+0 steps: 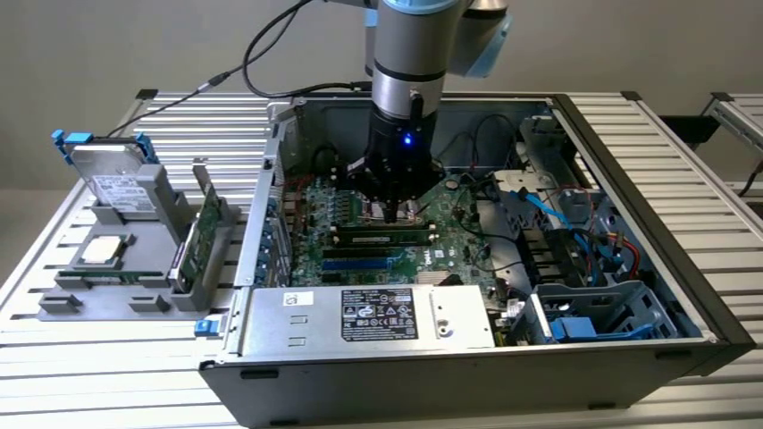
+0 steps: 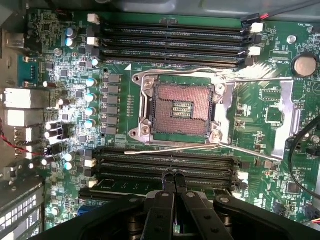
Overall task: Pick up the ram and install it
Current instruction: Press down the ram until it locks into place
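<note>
You have one arm only, so no choice of which is nearer. The claw (image 1: 391,213) is down inside the PC case (image 1: 620,161), over the motherboard (image 1: 459,223).

Claw state: in the wrist view the two fingers meet at the tips with no gap btw them, and nothing is clamped there. So the claw (image 2: 174,176) is fully closed and empty.

Where the ram is: in the exterior view the ram (image 1: 381,238) sits on its edge in a memory slot, just beside the fingertips, on the side away from the arm's column and toward the power supply box (image 1: 370,317). It is low and level with the slots next to it, so I judge it is seated, or very near so. If the tips touch its top edge I cannot tell; they look very close, maybe apart.

The relation that matters: the long axis of the ram goes across the claw, parallel to the slot rows (image 2: 165,162) and to the front of the power supply. The claw stands approx. over the middle of this length, not over one end.

The empty CPU socket (image 2: 182,107) is beyond the fingertips, on the other side from the ram, w/ one more bank of slots farther behind it.
</note>
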{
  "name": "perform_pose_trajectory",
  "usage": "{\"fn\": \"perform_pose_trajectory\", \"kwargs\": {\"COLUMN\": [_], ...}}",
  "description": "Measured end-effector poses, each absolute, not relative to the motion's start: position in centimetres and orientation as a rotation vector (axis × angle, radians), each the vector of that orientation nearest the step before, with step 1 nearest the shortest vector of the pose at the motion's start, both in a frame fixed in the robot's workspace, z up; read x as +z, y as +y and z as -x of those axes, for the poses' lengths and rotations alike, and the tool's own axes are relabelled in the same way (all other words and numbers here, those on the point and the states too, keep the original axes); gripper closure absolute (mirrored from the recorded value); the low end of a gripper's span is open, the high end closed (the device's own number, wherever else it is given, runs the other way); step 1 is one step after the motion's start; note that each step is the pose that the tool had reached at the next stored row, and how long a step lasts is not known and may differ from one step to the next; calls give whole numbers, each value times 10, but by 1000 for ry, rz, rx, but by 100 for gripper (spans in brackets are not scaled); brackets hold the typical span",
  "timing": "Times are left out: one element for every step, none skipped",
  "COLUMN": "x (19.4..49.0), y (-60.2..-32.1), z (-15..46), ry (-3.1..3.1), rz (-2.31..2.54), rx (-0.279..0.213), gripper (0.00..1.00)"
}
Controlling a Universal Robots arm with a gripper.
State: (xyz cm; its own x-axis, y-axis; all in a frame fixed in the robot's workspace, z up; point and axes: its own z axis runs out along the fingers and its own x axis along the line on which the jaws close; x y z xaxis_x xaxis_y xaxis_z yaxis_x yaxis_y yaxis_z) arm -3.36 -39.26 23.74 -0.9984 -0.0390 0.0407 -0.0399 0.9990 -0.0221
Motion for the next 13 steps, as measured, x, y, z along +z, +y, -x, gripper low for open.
{"fn": "perform_pose_trajectory", "kwargs": {"x": [237, 238, 238, 238, 238, 238, 239, 240, 242, 244, 246, 247, 249], "y": [-393, -393, -394, -394, -395, -396, -396, -397, -397, -398, -399, -399, -400], "z": [34, 34, 34, 34, 34, 34, 34, 34, 34, 35, 35, 36, 36], "ry": [-3101, -3101, -3101, -3101, -3101, -3101, -3101, -3101, -3101, -3101, -3101, -3101, -3102], "rz": [-59, -57, -56, -55, -55, -55, -55, -55, -55, -55, -56, -56, -56], "rx": [36, 36, 36, 36, 36, 36, 35, 34, 30, 26, 21, 16, 12], "gripper": [90, 90, 90, 90, 90, 90, 90, 90, 90, 90, 90, 90, 90]}}
